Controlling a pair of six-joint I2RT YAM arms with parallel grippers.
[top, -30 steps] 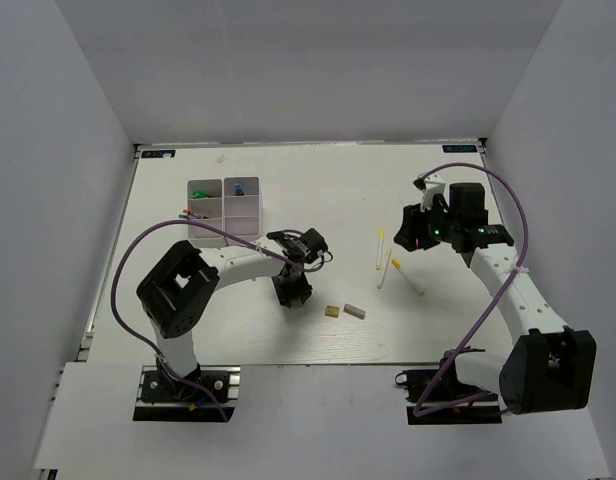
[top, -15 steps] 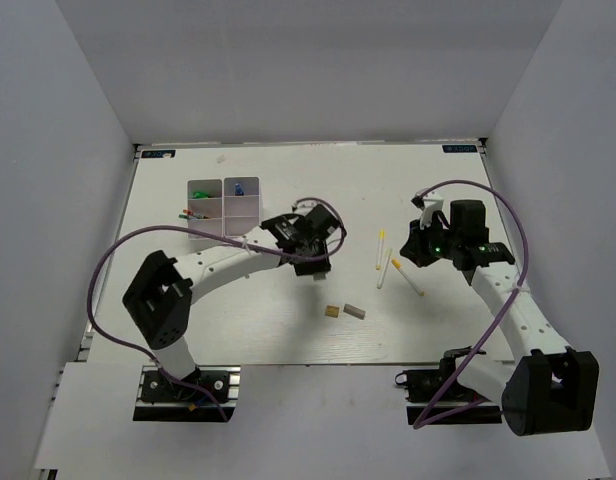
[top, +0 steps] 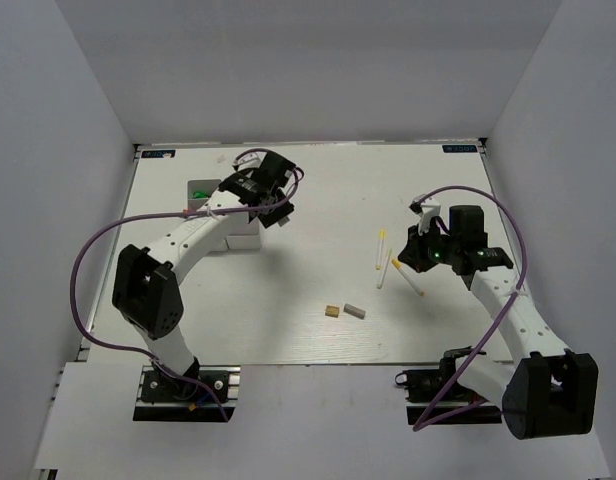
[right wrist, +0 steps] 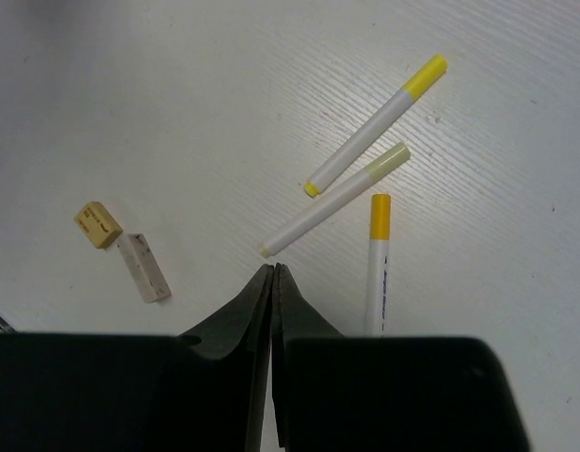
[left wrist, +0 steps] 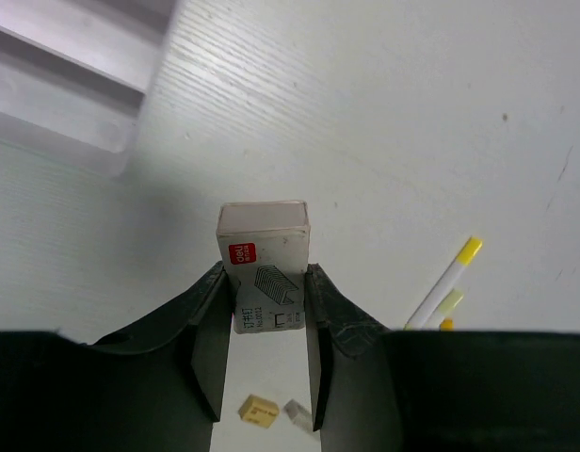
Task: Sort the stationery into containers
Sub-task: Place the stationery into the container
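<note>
My left gripper [left wrist: 263, 282] is shut on a small white box [left wrist: 263, 254] with a red logo, held by its sides. In the top view that gripper [top: 271, 200] hangs just to the right of the white divided tray [top: 244, 240], which the arm partly hides; a green item [top: 199, 192] shows in a far-left compartment. My right gripper [right wrist: 273, 271] is shut and holds nothing, its tips just short of three white yellow-tipped sticks [right wrist: 332, 201]. The sticks [top: 385, 268] lie left of that gripper [top: 418, 252]. A tan eraser [right wrist: 98, 224] and a grey-white eraser [right wrist: 144, 267] lie side by side.
The two erasers [top: 343, 311] rest near the front middle of the table. A corner of the tray [left wrist: 73, 85] shows at the upper left of the left wrist view. White walls close in the table on three sides.
The left arm has swung from the table's middle up and left to the tray, carrying the white box. The right gripper has shut and come slightly lower by the sticks.
</note>
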